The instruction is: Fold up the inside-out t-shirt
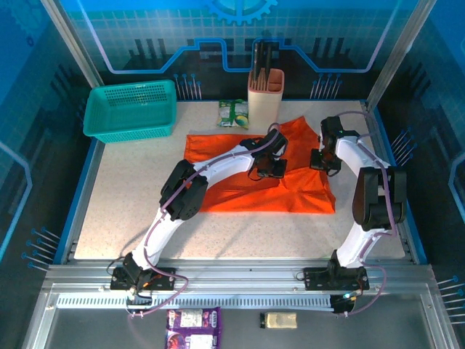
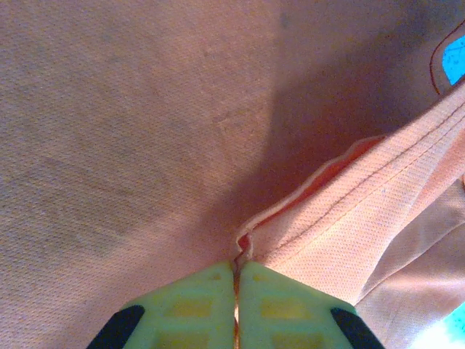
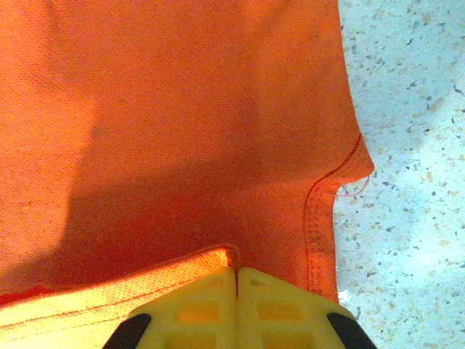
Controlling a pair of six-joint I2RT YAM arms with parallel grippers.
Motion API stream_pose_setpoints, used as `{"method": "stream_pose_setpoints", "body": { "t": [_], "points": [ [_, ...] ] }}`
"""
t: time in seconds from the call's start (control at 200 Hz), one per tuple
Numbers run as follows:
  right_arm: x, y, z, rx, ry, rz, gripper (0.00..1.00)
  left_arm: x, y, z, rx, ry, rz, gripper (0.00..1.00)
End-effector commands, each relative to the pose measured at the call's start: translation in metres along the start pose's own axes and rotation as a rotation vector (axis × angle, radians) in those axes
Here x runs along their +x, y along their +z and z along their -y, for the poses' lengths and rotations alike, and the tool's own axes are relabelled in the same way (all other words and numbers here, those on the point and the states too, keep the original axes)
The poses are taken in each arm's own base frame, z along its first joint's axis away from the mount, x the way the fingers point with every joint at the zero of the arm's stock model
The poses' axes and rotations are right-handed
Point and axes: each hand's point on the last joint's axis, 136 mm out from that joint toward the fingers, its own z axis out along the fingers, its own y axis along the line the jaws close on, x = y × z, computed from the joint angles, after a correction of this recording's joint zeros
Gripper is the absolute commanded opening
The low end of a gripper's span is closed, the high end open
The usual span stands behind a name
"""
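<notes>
Orange t-shirt (image 1: 290, 193) hems sit pinched in the left pincer (image 2: 236, 267) and right pincer (image 3: 236, 272); overhead, a teal basket (image 1: 131, 109) stands apart.

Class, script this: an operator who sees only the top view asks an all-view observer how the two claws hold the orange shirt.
Operator: Is the left claw gripping anything?
Observer: Yes. The left claw is shut, pinching a hemmed fold of the shirt.
Operator: And the right one?
Observer: The right claw is shut on a stitched edge, near the shirt's side hem.
</notes>
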Motion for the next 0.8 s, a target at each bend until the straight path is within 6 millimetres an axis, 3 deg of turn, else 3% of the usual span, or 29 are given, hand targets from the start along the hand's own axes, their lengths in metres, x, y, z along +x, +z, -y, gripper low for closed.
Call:
{"method": "stream_pose_setpoints", "body": {
  "t": [0.0, 0.115, 0.28, 0.43, 0.56, 0.59, 0.79],
  "points": [
    [-0.008, -0.013, -0.002, 0.018, -0.005, 0.040, 0.17, -0.011, -0.012, 0.001, -0.018, -0.010, 0.045, 0.15],
    [0.001, -0.032, -0.004, -0.017, 0.025, 0.066, 0.36, -0.017, -0.040, -0.004, -0.051, 0.000, 0.095, 0.21],
    [0.035, -0.046, -0.010, -0.119, 0.097, 0.045, 0.44, -0.006, -0.085, -0.029, -0.091, -0.022, 0.136, 0.23],
    [0.069, -0.041, -0.021, -0.298, 0.200, -0.005, 0.52, 0.035, -0.110, -0.075, -0.147, -0.104, 0.103, 0.21],
    [0.078, -0.033, -0.033, -0.435, 0.249, -0.029, 0.60, 0.082, -0.116, -0.125, -0.214, -0.207, 0.035, 0.17],
    [0.089, -0.025, -0.033, -0.441, 0.260, -0.062, 0.61, 0.091, -0.117, -0.135, -0.227, -0.226, 0.026, 0.16],
    [0.089, -0.004, -0.035, -0.509, 0.309, -0.090, 0.65, 0.131, -0.113, -0.187, -0.270, -0.369, -0.014, 0.10]
  ]
}}
